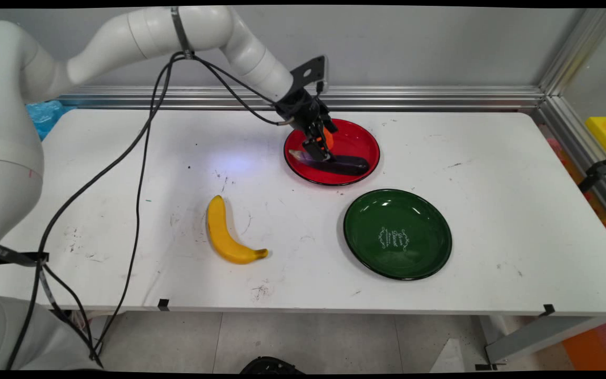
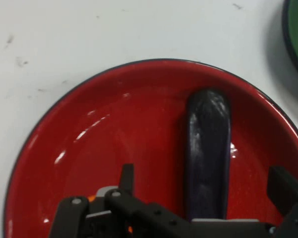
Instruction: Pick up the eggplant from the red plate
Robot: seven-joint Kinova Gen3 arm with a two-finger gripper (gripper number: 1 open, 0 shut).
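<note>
Pincer (image 1: 320, 150) low over red plate (image 1: 355, 138), jaws spread astride stem end of eggplant (image 1: 341, 165) lying along plate's near side. Probably light, smooth, slippery, firm; mid-body grip safest. Banana (image 1: 226, 233), green plate (image 1: 418, 258) apart on desk (image 1: 492, 158).

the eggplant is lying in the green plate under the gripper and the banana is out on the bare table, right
Not quite: the eggplant lies in the red plate, under the gripper, as the main view shows. The green plate holds nothing. The banana is on the bare table, as you said.
</note>
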